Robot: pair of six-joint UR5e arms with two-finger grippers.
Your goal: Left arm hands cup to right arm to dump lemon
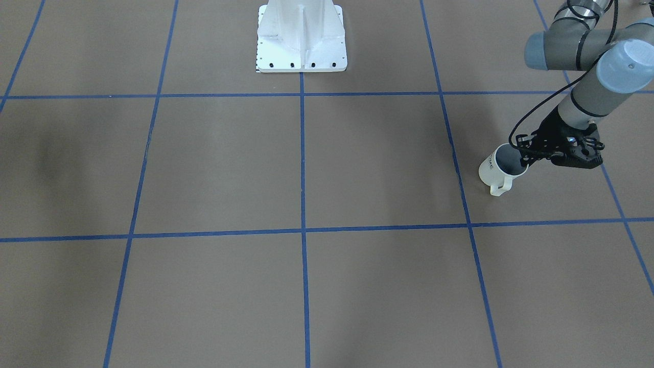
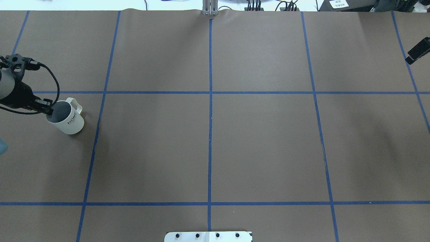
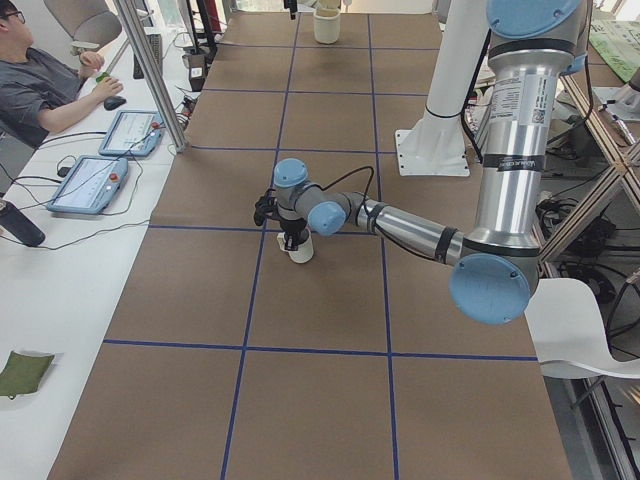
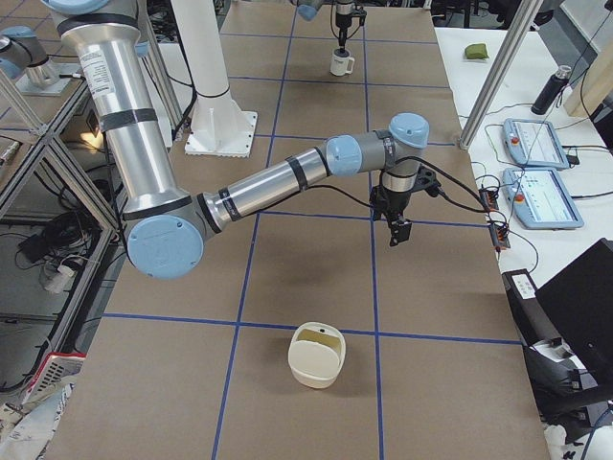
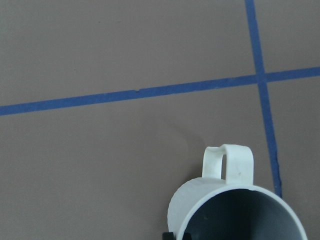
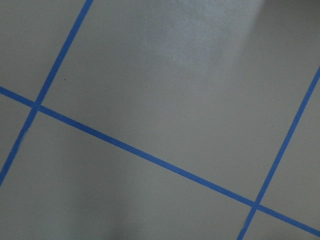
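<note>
Seen from the robot's right end, the nearest thing is a cream tub (image 4: 316, 356) on the brown tabletop (image 2: 262, 148). Something yellowish lies inside it, but I cannot tell what it is. Beyond the tub the right gripper (image 4: 397, 236) hangs over the tabletop near a blue tape line (image 4: 316, 215), pointing down and touching nothing. The views do not show whether its jaws are parted or closed. At the far, left end the cup (image 2: 66, 118) stands upright on the tabletop, inside a taped square and close to one of its corners. Its handle (image 2: 76, 103) faces away from the robot's base, and the word HOME shows on its side. The left gripper (image 2: 48, 109) meets the rim on the side away from the table's middle, its jaws clenched across the cup's wall. What shows of the cup's inside is grey and dark.
</note>
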